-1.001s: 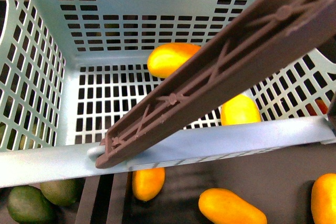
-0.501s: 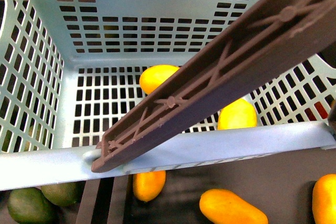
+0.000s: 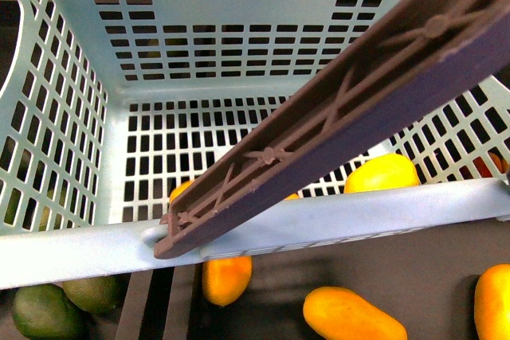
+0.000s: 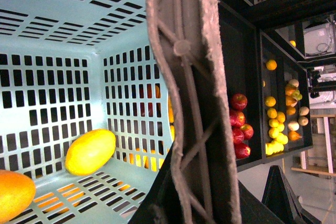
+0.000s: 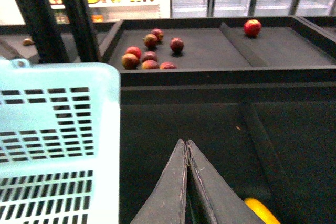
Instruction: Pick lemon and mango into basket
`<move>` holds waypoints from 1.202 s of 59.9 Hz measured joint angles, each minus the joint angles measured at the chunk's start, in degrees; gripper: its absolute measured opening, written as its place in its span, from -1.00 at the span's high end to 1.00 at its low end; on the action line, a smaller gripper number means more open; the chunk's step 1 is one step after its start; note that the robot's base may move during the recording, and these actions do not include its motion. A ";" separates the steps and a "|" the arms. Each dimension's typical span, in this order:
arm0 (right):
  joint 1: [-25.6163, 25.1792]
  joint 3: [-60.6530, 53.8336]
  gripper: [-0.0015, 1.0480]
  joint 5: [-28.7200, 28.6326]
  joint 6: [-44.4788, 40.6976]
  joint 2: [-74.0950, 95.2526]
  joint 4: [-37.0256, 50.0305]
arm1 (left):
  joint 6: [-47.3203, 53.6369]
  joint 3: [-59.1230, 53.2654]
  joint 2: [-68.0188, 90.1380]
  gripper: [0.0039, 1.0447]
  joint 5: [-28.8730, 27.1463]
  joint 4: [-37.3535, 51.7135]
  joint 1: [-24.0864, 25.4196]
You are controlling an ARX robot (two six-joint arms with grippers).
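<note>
The lemon [image 3: 381, 173] lay at 4 o'clock on the basket [image 3: 358, 216] floor, with the mango [image 3: 182, 190] at 7 o'clock, half hidden under the brown handle [image 3: 335, 117]. The right claw [image 5: 186, 182] was pinched together, empty; the left claw's [image 4: 210, 211] grip could not be told. Any swing of the basket risked rolling loose fruit out.

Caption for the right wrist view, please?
Right gripper shut and empty beside the teal basket, red apples in the dark tray beyond.

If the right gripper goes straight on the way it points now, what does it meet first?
Probably the dark raised wall ahead of the shut right gripper; the black shelf floor before it looks free. The red apples lie beyond that wall. Depth is unclear.
</note>
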 joint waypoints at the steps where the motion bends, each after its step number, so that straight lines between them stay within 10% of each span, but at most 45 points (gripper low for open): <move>1: 0.00 -0.28 0.96 0.02 0.00 -0.57 -0.33 | -0.02 0.00 0.00 0.91 0.00 0.00 0.00; 72: -0.04 -5.25 0.96 -0.02 -0.02 -27.19 -20.44 | 0.07 0.00 0.00 0.91 -0.07 0.00 0.00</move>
